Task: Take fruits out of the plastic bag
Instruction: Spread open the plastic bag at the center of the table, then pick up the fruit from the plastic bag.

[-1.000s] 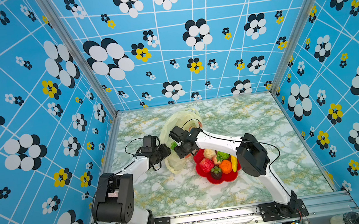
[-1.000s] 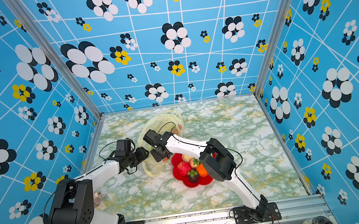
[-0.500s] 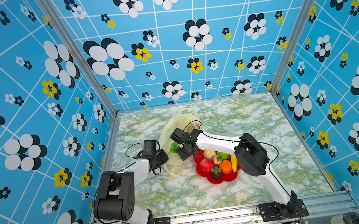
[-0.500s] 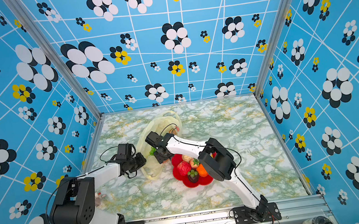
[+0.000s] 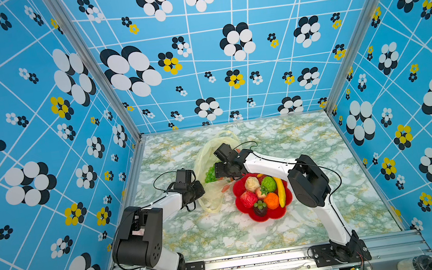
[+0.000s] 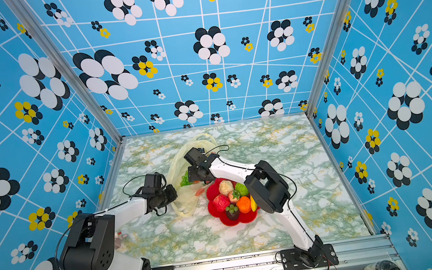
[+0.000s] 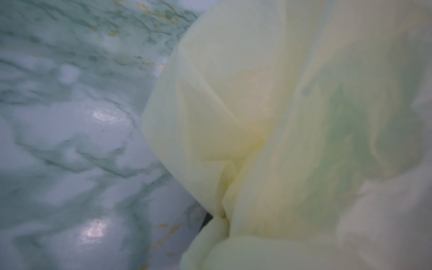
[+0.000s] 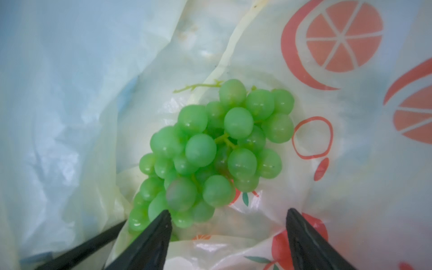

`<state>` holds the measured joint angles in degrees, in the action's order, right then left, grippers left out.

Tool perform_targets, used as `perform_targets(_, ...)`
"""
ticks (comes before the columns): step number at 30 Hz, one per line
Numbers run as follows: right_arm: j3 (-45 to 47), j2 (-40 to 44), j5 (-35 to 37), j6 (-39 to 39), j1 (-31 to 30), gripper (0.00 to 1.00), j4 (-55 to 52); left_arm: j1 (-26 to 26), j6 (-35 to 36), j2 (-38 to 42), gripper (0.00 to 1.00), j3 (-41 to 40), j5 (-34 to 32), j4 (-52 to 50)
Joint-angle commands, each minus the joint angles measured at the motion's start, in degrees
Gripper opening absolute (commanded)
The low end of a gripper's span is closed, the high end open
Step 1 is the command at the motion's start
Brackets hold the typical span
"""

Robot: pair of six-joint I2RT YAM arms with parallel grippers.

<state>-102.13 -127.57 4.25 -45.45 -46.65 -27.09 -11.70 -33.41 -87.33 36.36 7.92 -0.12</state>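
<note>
Grapes point(image 8: 215, 149) lie before empty, wide-open right gripper point(image 8: 228, 210); left gripper point(image 5: 199, 192) seemingly pinches bag point(image 7: 233, 117).

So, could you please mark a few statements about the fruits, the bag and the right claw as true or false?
1. The grape bunch lies inside the plastic bag. True.
2. The right claw is shut on the grapes. False: its jaws stand wide apart, gripping nothing.
3. The banana lies on the red plate. True.
4. The orange is inside the bag. False: it lies on the plate.
</note>
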Motion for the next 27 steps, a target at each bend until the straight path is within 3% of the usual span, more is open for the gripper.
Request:
perform_targets(1, -1.4, 0.1, 1.9, -9.2, -0.1, 0.87, 1.6, -0.4, 1.2, 1.3, 0.17, -2.0, -1.1, -2.2)
perform_targets(8, -6.4, -5.1, 2.0, -13.5, -0.1, 0.97, 0.8, -1.2, 2.2, 2.3, 0.17, -2.4, -1.2, -1.2)
perform_targets(18, -19.5, -14.1, 7.9, -13.6, -0.5, 0.98, -11.6, -2.7, 3.0, 3.5, 0.16, -3.0, -1.9, -0.5)
perform_targets(23, -24.4, -17.9, 8.3, -12.6, -0.7, 0.92, -14.0, -4.1, 3.4, 4.1, 0.15, -3.4, -2.2, 0.8)
perform_targets(27, -27.7, -20.2, 8.1, -11.7, -0.8, 0.77, -15.0, -4.4, 4.1, 3.9, 0.15, -2.6, -3.0, 0.2)
